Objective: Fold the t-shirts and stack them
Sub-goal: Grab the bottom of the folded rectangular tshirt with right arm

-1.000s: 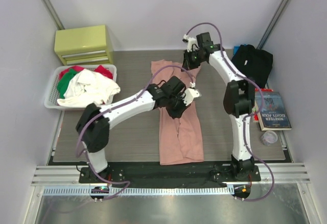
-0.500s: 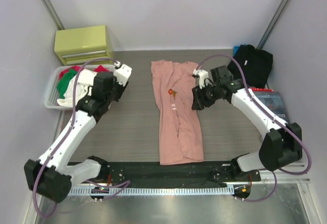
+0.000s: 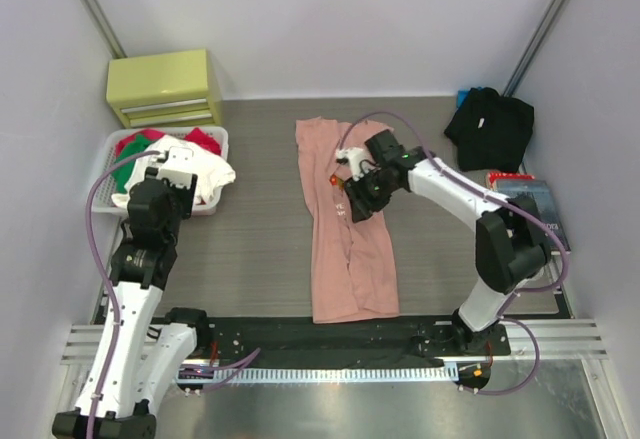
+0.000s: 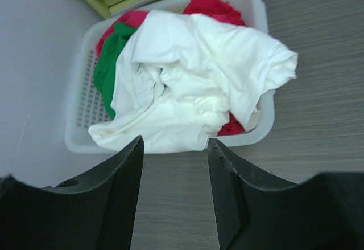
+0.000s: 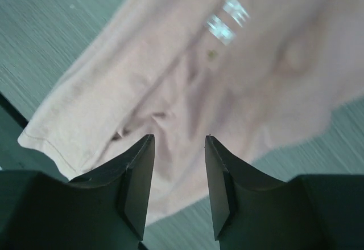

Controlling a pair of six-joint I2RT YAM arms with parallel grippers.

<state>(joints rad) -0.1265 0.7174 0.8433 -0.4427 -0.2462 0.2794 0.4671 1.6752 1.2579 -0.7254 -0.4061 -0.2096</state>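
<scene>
Risk: right gripper (image 5: 178,147), open and empty over pink t-shirt (image 3: 350,259), may pinch one layer only, skewing the fold. Left gripper (image 4: 174,147) open, empty, by basket (image 4: 84,99) at left.

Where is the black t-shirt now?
In the top view, the black t-shirt lies bunched at the far right corner of the table, beyond the book and right of the pink t-shirt.

We get a bare table (image 3: 255,239) lane between basket (image 3: 105,207) and pink shirt (image 3: 350,259). Drawer box (image 3: 165,84) blocks back-left; black shirt (image 3: 492,127) and book (image 3: 535,221) crowd our right edge. Right gripper (image 3: 353,202) sits over the pink shirt's middle.
</scene>
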